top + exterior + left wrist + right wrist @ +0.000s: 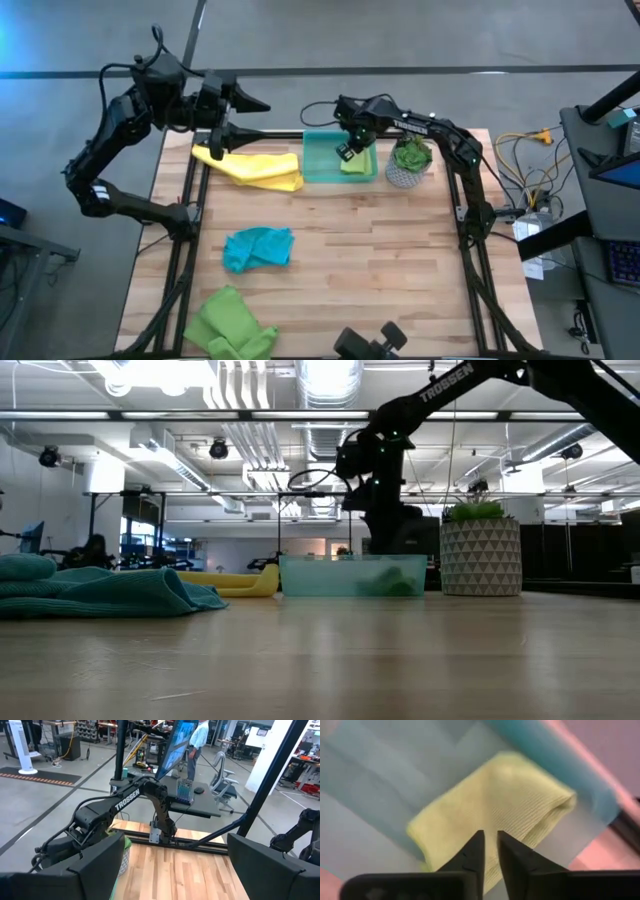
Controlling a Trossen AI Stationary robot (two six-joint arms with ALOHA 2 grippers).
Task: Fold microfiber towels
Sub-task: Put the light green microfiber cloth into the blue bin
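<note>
1. The right hand (490, 851) hangs over the tray (318, 150), fingers nearly together and grasping nothing.
2. A folded lime towel (495, 815) lies in the tray just beneath it.
3. The left hand (262, 105) waits spread wide above the yellow towel (255, 167).

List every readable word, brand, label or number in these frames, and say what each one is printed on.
"TROSSEN": white letters on the right arm's upper link, low view.
"TROSSEN": white letters on the right arm's link, left wrist view.
Monitor in the room behind: its content is too small to read.
Towels, tray and plant pot: no text visible.
</note>
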